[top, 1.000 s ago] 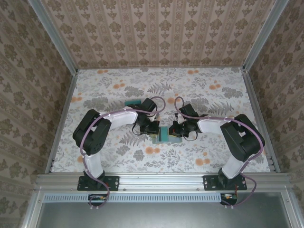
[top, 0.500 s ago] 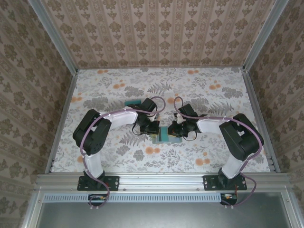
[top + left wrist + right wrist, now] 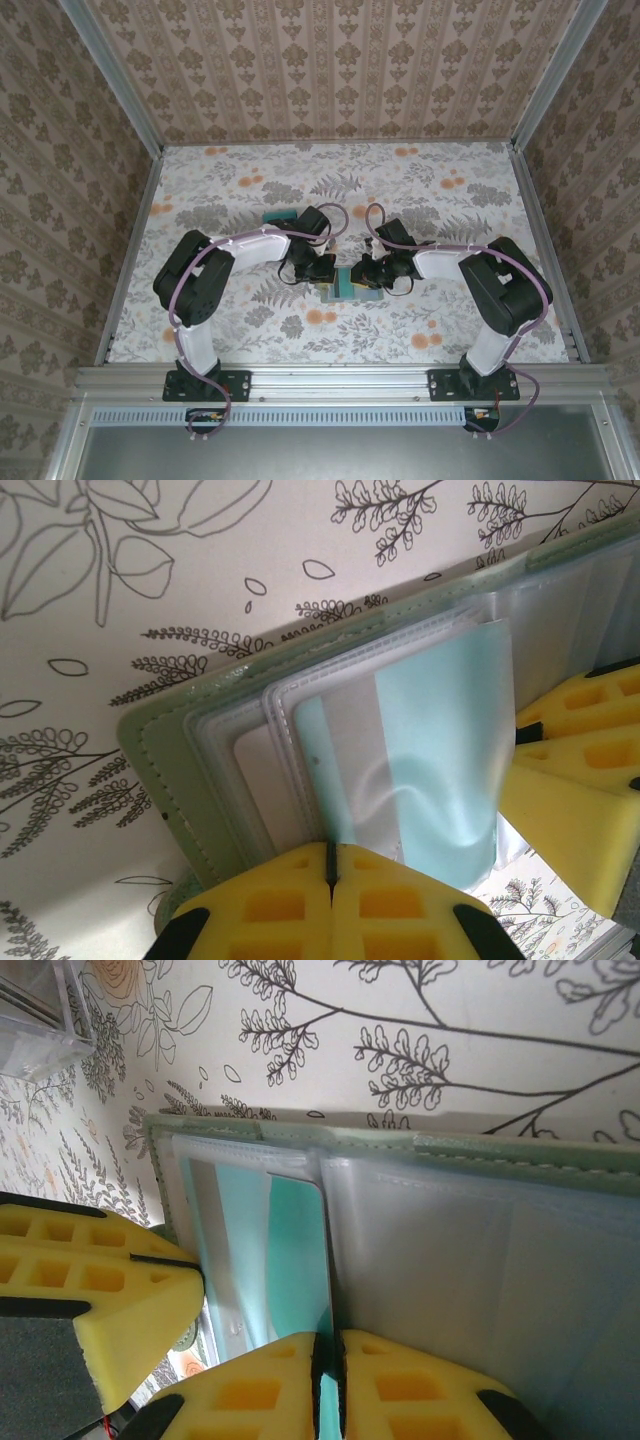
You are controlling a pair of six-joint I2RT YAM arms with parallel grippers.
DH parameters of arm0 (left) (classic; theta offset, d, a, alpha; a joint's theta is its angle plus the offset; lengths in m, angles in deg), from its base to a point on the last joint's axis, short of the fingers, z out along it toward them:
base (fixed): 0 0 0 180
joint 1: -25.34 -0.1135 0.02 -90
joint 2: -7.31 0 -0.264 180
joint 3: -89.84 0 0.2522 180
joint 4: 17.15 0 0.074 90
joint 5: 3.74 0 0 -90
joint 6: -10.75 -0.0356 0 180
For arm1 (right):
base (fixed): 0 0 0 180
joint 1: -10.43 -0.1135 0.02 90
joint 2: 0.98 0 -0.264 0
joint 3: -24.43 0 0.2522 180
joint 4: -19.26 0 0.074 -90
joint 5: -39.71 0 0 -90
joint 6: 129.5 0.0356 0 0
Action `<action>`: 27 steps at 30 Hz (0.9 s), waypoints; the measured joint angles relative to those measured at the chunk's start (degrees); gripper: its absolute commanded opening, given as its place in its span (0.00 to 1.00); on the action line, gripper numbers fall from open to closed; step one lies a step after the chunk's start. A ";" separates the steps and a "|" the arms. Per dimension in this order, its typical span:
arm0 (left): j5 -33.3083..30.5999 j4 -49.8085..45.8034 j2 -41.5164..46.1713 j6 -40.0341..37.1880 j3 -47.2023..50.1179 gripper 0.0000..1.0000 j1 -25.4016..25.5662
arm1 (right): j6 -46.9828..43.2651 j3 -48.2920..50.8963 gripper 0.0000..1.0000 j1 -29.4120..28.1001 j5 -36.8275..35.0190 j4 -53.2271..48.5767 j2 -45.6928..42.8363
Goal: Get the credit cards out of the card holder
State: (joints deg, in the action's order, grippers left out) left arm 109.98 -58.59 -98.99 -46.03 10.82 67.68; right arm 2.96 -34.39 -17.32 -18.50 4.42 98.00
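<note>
Centrally on the flowered table (image 3: 450, 200), the card holder (image 3: 345, 286) is seen lying opened flat between the two arms, its dull green stitched cover underneath and its clear plastic sleeves (image 3: 250, 730) fanned on top. The left gripper (image 3: 330, 875) is pressed fully closed on the holder's near edge, so that the sleeves are pinned at that side. The right gripper (image 3: 328, 1380) is drawn almost closed, with a thin sliver of the teal card (image 3: 292, 1260) not yet gripped between its yellow pads. That card is lodged inside one sleeve, just beside the holder's fold, and a pale card with a grey band can be made out in a sleeve beside it.

The cards are judged to be light, stiff and slick, while the holder is judged soft and easily dragged. The glossy sleeves are likely to cling to a card's face. A card is best taken by its exposed short edge at the sleeve mouth and drawn straight out along the pocket, with the cover held down at the opposite side. A pinch that also catches the sleeve film would be expected to lift the whole holder.
</note>
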 measured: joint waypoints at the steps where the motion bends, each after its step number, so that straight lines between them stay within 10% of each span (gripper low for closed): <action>1: 0.00 0.00 0.00 0.00 0.00 0.00 0.00 | 0.02 0.00 0.11 0.00 0.04 0.11 0.15; 23: 0.33 1.18 0.26 0.00 0.87 0.00 -0.11 | -0.11 2.40 0.00 2.49 -0.26 0.42 -2.19; 27: 0.44 1.25 0.26 0.00 0.90 0.00 -0.11 | -0.24 2.40 0.15 2.47 -0.22 0.50 -2.19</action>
State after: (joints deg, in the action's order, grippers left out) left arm 110.42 -57.35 -98.73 -46.03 11.72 67.57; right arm 2.72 -31.99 -14.85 -18.72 4.92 95.81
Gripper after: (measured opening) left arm 0.046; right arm 0.104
